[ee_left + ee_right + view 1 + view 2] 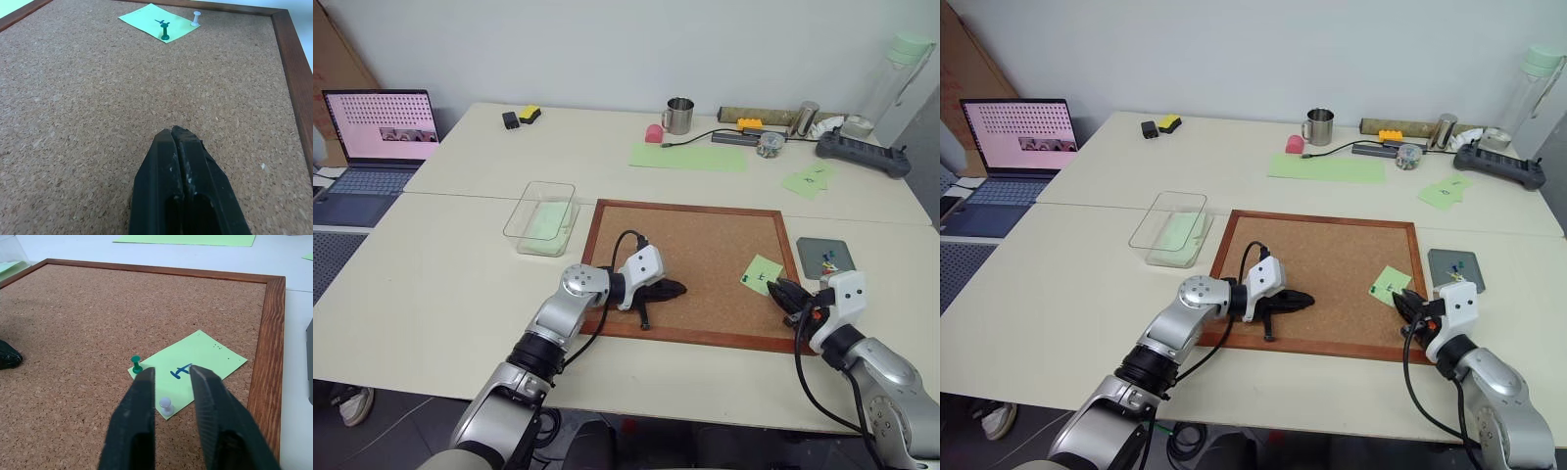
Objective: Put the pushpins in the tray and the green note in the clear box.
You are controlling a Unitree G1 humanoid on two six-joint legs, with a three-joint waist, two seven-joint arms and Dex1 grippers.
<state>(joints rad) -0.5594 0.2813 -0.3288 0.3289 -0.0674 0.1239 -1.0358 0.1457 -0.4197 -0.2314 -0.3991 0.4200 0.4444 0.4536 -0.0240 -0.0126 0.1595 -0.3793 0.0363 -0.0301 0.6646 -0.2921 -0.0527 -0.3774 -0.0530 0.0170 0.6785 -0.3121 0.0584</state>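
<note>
The green note (pixel 188 373) lies on the corkboard (pixel 705 245) near its right edge, held by a green pushpin (pixel 136 364) and a white pushpin (pixel 167 406). My right gripper (pixel 171 374) hovers just in front of the note, open, nothing between its fingers. More coloured pushpins (pixel 829 260) lie in the dark-grey tray (pixel 813 250) to the right of the board. My left gripper (pixel 677 289) is shut and empty, low over the cork near the board's front edge. The clear box (pixel 543 217) stands left of the board with something pale green showing through it.
A laptop (pixel 382 127) stands open at far left. Along the back of the table are a metal mug (pixel 679 116), a long pale-green sheet (pixel 688 157), spare green notes (pixel 811 179), a dark controller (pixel 862 154) and a tall bottle (pixel 891 78).
</note>
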